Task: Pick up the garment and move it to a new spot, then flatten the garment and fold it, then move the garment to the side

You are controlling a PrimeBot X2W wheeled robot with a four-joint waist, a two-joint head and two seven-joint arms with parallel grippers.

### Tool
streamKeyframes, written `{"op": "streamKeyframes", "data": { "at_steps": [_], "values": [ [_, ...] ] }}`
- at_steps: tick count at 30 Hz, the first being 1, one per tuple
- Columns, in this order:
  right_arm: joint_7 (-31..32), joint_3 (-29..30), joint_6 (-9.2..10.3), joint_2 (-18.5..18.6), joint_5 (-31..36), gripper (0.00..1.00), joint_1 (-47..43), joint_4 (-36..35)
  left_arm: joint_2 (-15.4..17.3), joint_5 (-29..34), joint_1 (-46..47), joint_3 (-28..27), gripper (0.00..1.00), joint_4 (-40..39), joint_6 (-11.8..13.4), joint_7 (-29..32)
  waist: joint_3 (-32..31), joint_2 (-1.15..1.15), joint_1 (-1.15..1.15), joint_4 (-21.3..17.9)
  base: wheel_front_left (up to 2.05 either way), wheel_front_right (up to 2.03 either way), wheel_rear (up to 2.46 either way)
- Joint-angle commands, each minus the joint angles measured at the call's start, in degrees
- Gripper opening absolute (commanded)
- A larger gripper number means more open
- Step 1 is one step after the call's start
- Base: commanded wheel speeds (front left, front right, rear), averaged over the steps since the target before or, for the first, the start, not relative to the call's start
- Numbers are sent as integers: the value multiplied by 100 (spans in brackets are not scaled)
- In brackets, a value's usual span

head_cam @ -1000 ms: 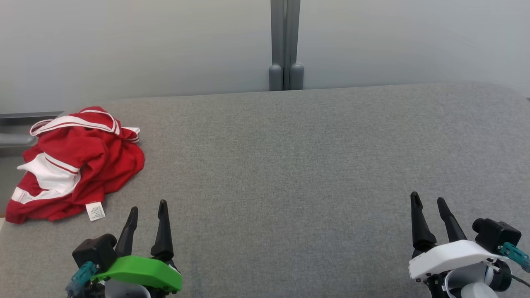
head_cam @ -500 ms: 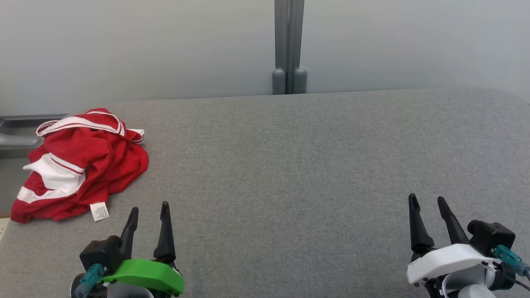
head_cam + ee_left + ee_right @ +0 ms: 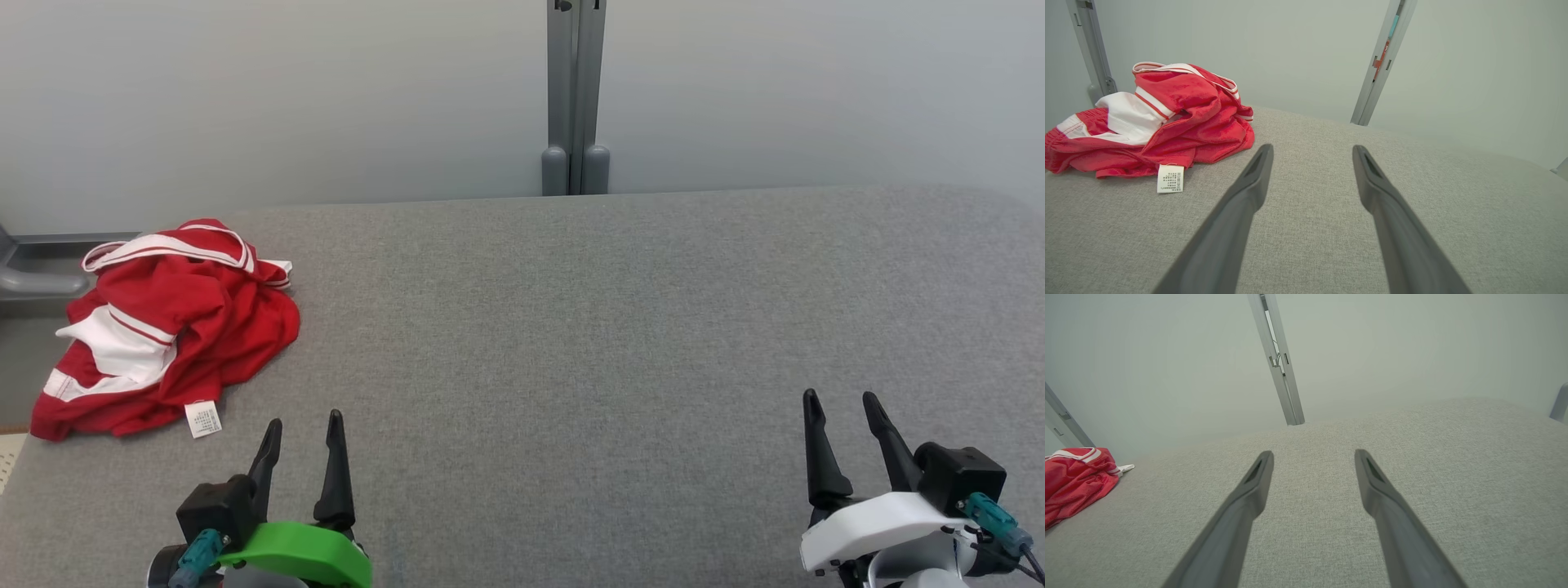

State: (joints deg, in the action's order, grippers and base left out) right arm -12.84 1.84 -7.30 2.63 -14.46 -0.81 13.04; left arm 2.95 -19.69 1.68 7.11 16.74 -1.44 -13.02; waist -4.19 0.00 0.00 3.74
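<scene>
A crumpled red garment [image 3: 175,322] with white bands and a white care label lies bunched at the far left of the grey padded table [image 3: 571,327], close to its left edge. In the left wrist view the garment [image 3: 1180,122] sits up and to the left of my fingers. My left gripper [image 3: 304,425] stands open at the lower left, a short way in front of the garment, holding nothing. At the lower right my right gripper [image 3: 841,398] is open and empty, far from the cloth. The right wrist view has the garment [image 3: 1073,482] at its left edge.
A pale wall rises behind the table with a grey upright post [image 3: 575,98] at its middle. A grey rail [image 3: 41,282] runs past the table's left edge, beside the garment. The table's centre and right are bare grey fabric.
The head camera has tilted, so the whole picture has slid down and slightly right. Both grippers sit a little lower in the frame; the garment lies as before.
</scene>
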Motion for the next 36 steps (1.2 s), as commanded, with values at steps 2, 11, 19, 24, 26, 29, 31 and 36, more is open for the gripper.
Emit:
{"op": "streamKeyframes", "data": {
  "at_steps": [2,11,19,24,26,29,31,36],
  "values": [
    [-78,-17,-26,32,184,100,-67,-18,11,195,-59,10,100,15,40,-60,-16,0,0,16,0,0,0],
    [-169,-26,-24,35,520,100,-96,46,9,492,-27,13,100,152,92,-152,-38,0,0,92,0,0,0],
    [-246,-29,-27,38,750,100,-108,91,9,700,3,2,100,199,101,-226,-42,0,0,130,0,0,0],
    [-244,-17,-21,37,682,100,-89,88,6,650,43,-17,100,177,76,-223,-29,0,0,145,0,0,0],
    [-243,-16,-21,37,664,100,-77,97,5,637,55,-23,100,179,71,-223,-27,0,0,153,0,0,0],
    [-241,-3,-21,37,716,100,-81,105,3,597,73,-30,100,211,64,-223,-31,0,0,188,0,0,0],
    [-241,14,-21,36,708,100,-107,92,3,594,97,-19,100,207,58,-223,-34,0,0,244,0,0,0],
    [-241,31,-21,35,703,100,-118,43,10,661,146,-20,100,152,74,-222,-6,0,0,543,0,0,0]
  ]
}}
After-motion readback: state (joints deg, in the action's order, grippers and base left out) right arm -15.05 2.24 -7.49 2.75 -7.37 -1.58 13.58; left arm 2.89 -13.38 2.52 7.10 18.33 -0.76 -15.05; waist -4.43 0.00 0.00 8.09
